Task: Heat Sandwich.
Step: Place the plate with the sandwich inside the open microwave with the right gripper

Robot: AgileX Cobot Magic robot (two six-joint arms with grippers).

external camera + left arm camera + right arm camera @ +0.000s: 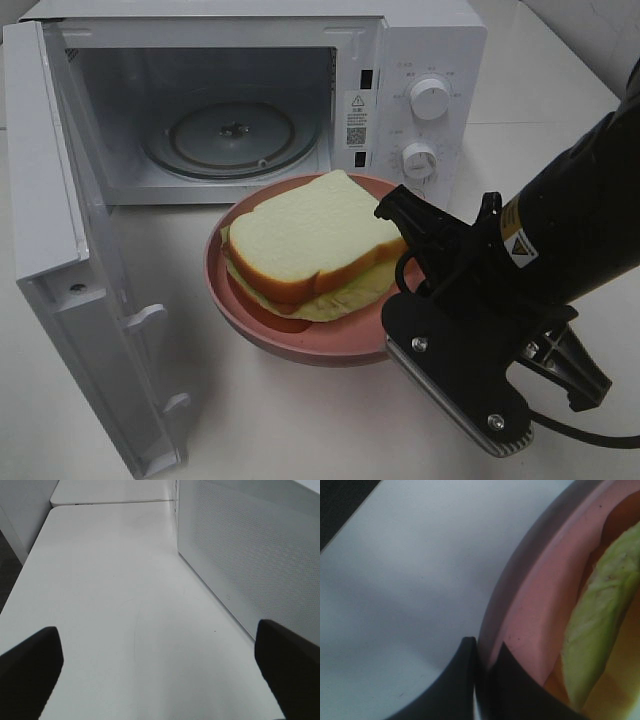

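White tabletop [300,420]; right gripper [485,646] pinches plate [535,595] rim.

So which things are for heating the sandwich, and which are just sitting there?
For the job: sandwich, pink plate under it, right pincer shut on the plate's rim, microwave with its door open.
Just there: left pincer, open above the white table.

Matte black right arm [580,210], yellow-and-white warning label [518,240], silver screws [495,422], thin black cable [590,432], dark claw [485,647].
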